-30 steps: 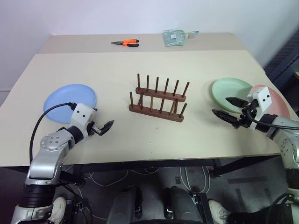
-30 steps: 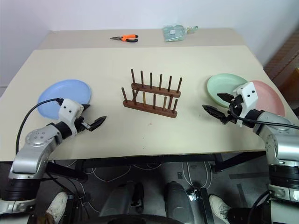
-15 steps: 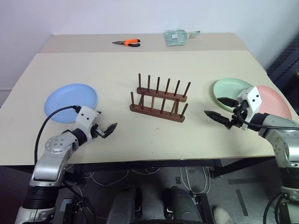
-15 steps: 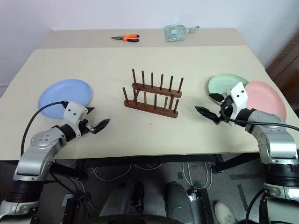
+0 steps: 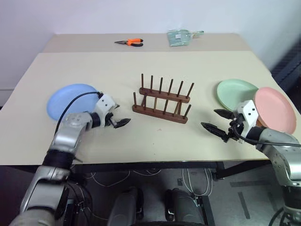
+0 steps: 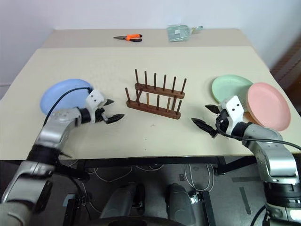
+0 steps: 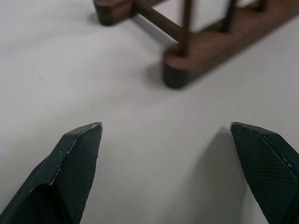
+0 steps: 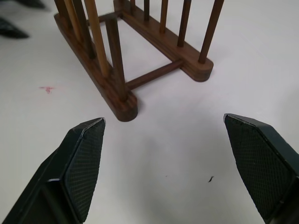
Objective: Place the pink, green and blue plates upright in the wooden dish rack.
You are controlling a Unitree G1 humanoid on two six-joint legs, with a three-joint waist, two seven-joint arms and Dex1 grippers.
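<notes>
The wooden dish rack (image 5: 162,101) stands empty at the table's middle. The blue plate (image 5: 63,101) lies flat at the left, partly behind my left arm. The green plate (image 5: 235,92) lies flat at the right, and the pink plate (image 5: 275,108) overlaps its right edge. My left gripper (image 5: 119,116) is open and empty just above the table, between the blue plate and the rack's left end (image 7: 187,60). My right gripper (image 5: 210,118) is open and empty, low over the table, between the rack's right end (image 8: 140,60) and the green plate.
Orange-handled pliers (image 5: 128,42) and a clear plastic bag (image 5: 181,36) lie on the far table. The table's front edge (image 5: 150,157) runs on the near side of both grippers. Bare tabletop surrounds the rack.
My left gripper has swung forward and to the right, from the blue plate's near side toward the rack's left end. My right gripper has drifted left, off the green plate. Both stay open.
</notes>
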